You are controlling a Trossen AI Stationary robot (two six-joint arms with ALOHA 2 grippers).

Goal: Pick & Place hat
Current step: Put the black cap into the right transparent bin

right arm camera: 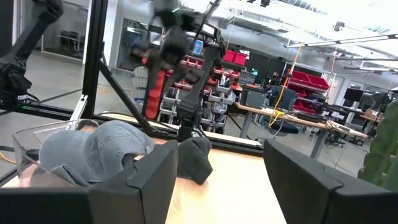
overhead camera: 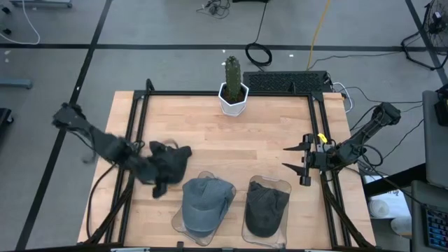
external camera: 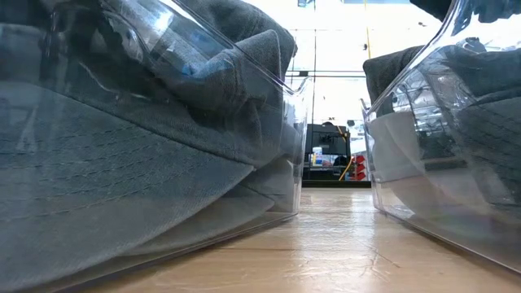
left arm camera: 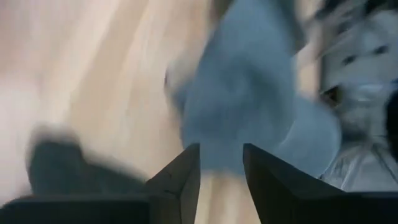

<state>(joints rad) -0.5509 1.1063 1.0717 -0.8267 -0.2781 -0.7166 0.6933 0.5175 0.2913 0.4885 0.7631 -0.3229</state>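
Two clear trays (overhead camera: 203,234) sit at my near edge of the tabletop (overhead camera: 266,133), each holding one hat: a blue-grey cap (overhead camera: 205,201) and a dark cap (overhead camera: 267,208). I count a third, black hat (overhead camera: 168,162) beside my left pincer (overhead camera: 155,171), fingers parted. Right pincer (overhead camera: 295,159) hangs open; one cactus pot (overhead camera: 233,98) stands behind

Three hats: a black hat (overhead camera: 170,160) lying on the table (overhead camera: 266,133), a blue-grey hat (overhead camera: 206,201) and a dark grey hat (overhead camera: 267,208). Two clear trays, a left tray (overhead camera: 178,222) under the blue-grey hat and a right tray (overhead camera: 285,186) under the dark grey one. One potted cactus (overhead camera: 232,85). One keyboard (overhead camera: 287,82). Two robot arms.
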